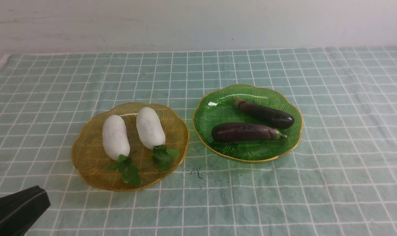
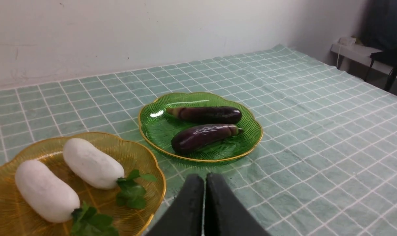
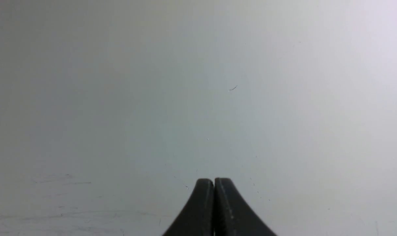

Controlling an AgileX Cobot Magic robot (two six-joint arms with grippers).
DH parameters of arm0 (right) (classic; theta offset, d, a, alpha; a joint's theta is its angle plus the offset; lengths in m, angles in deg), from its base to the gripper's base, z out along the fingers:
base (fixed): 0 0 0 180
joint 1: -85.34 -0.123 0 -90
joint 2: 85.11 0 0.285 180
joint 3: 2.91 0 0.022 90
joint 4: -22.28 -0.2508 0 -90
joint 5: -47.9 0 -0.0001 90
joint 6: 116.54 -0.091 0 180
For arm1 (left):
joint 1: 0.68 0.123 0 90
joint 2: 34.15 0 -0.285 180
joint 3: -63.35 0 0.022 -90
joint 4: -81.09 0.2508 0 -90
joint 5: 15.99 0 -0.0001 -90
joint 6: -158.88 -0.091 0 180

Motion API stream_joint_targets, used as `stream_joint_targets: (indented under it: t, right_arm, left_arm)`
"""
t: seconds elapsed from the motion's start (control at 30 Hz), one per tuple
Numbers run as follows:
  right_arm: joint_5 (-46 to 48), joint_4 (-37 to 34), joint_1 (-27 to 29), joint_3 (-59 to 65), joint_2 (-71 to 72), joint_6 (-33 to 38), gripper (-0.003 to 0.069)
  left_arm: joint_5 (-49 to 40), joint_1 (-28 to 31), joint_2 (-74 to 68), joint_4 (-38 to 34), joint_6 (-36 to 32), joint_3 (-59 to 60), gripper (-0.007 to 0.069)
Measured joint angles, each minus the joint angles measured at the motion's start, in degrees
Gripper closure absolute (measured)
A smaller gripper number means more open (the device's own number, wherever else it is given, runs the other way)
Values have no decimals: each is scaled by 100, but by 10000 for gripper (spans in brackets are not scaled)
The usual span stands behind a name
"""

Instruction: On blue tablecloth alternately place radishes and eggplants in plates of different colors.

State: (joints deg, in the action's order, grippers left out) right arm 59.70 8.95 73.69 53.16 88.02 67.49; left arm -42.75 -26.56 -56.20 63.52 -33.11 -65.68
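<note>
Amber and green are what you see on the blue tablecloth [image 1: 332, 98]: two scalloped, gold-rimmed plates side by side near the middle of the tabletop, their rims just apart. From the front, the amber plate [image 1: 87, 154] sits at about 8 o'clock of centre and carries both radishes. The left radish [image 1: 115, 137] and the right radish [image 1: 149, 128] lie side by side without touching, green leaves pointing toward you at 6 o'clock.

At roughly 2 o'clock of that plate, the green plate [image 1: 218, 108] holds both eggplants. The far eggplant [image 1: 265, 113] has a brownish cap toward 10 o'clock; the near eggplant [image 1: 242, 132] has its green cap toward 3 o'clock. They lie close together, nearest at the right end.

Your left claw [image 2: 205, 178] is clenched on nothing, fingers pressed together, hovering near the amber plate's rim at your side of the cloth. Your right claw [image 3: 214, 183] is likewise clenched and empty, facing only a plain pale surface [image 3: 198, 82].
</note>
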Motion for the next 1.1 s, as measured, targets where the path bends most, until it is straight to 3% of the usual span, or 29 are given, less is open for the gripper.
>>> stream_joint_targets:
  t: [0.23,0.43,0.67,1.1]
  right_arm:
    - [7,0,0,0,0,0,673]
    - [7,0,0,0,0,0,673]
    - [9,0,0,0,0,0,673]
    - [27,0,0,0,0,0,673]
  left_arm:
    - [41,0,14,524,-197,60,632]
    - [486,597,478,1374,400,841,632]
    - [607,1925,1310,1426,487,2250,632]
    - [511,2165,1485,1432,487,2781,632]
